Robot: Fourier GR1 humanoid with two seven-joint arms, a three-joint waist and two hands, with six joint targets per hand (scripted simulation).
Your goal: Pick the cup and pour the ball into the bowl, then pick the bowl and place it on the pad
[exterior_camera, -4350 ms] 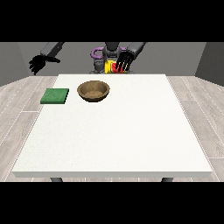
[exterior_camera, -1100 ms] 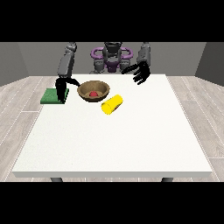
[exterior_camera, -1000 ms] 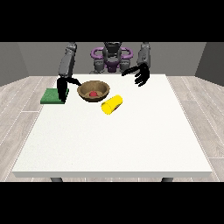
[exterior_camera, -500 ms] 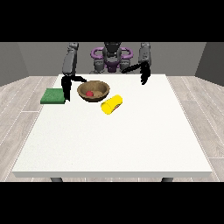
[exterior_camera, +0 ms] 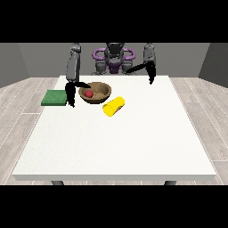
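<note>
Hands are seen at both sides of the front view, the only view given. At the view's left, one black hand (exterior_camera: 71, 92) is lowered from a grey forearm to the left rim of the bowl (exterior_camera: 100, 94); its long fingers (exterior_camera: 72, 100) are pointed down towards the table (exterior_camera: 116, 138), between the bowl and the pad (exterior_camera: 54, 97), and a thinner part, seemingly the thumb, is stretched out towards the bowl's rim. Whether the rim is actually pinched cannot be told. At the view's right, the other hand (exterior_camera: 151, 75) is held above the table's far edge, well apart from every object; nothing is held in it, and how its fingers lie cannot be made out.

The brown bowl is placed on the white table near the far edge, just beside the green pad, which lies flat at the table's far left corner. The bowl is not set on the pad. The red ball (exterior_camera: 88, 94) is seen inside the bowl, towards its left side. The yellow cup (exterior_camera: 113, 106) is laid on its side on the table, just in front of the bowl and to its right. The robot's torso (exterior_camera: 114, 58) is seen behind the table.
</note>
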